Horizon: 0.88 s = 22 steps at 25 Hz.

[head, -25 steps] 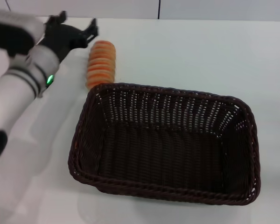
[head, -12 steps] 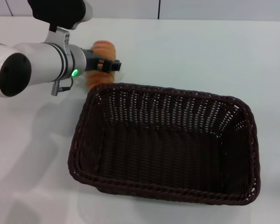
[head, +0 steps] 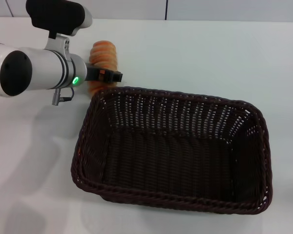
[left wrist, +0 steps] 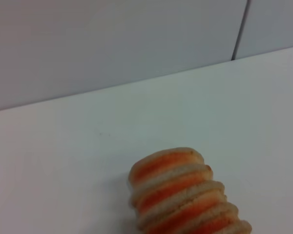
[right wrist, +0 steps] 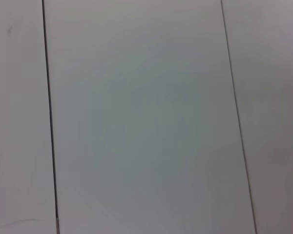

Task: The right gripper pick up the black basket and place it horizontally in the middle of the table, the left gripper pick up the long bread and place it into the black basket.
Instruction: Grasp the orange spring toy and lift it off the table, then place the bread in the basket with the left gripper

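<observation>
Reaching in from the left, the left gripper (head: 106,75) now sits lower across the long bread (head: 102,53) behind the black basket (head: 173,148); its finger spread cannot be told.

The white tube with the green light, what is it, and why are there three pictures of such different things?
That tube is the robot's left arm; its black left pincer sits over the long bread, a ridged orange loaf, across its middle. Its finger spread cannot be told, nor whether it grips the bread. The wide picture comes from a camera on the robot's head, looking down at the white table. The woven basket holds nothing. The close-up of the bread comes from a camera on the left wrist. The plain grey picture comes from the right wrist camera: it shows only flat panels, and the right pincer is out of sight.
</observation>
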Tool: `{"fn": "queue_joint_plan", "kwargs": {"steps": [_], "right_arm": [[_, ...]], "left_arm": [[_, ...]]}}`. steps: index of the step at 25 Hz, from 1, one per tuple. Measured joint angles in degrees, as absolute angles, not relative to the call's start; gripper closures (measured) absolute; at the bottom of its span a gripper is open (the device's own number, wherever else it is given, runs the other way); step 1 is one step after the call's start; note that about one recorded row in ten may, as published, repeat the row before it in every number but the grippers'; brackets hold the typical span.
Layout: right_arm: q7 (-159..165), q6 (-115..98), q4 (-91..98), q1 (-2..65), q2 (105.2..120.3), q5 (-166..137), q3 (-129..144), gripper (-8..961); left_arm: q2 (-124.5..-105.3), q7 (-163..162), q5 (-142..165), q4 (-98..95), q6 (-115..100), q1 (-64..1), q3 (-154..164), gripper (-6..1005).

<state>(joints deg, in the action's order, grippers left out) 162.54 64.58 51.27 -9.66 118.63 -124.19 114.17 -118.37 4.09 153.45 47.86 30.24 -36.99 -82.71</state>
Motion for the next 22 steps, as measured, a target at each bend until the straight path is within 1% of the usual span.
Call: {"fn": "queue_joint_plan", "kwargs": {"steps": [3,6,14,16,17,18,22], "right_arm": [[162.53,64.58,51.29,-9.68,118.61,-124.26,114.11,129],[162.52,64.58,51.29,-9.83,118.62,-124.33,114.05,128],[162.51,64.85,51.27,-10.25,118.65,-124.36,114.05,128],[162.51,65.07,51.25,-10.29,118.69,-124.37,114.06,128],[162.5,65.14,51.25,-10.28,118.71,-124.37,114.08,129],[162.51,65.22,51.23,-10.29,118.73,-124.37,114.08,129],[162.61,65.26,51.1,-10.28,118.74,-124.37,114.08,129]], "left_arm": [[-118.27,4.67,153.95,49.08,31.49,-36.76,-82.51,200],[-118.37,4.96,155.24,52.36,31.95,-35.14,-81.85,203],[-118.29,6.98,155.81,58.88,34.59,-32.45,-81.28,281],[-118.25,9.19,155.64,64.23,35.67,-30.26,-81.28,300],[-118.25,9.19,155.64,64.23,35.67,-30.26,-81.28,309],[-118.25,11.89,155.49,71.4,36.81,-27.26,-81.28,318],[-118.12,15.84,153.97,82.41,41.23,-23.89,-81.34,354]]}}
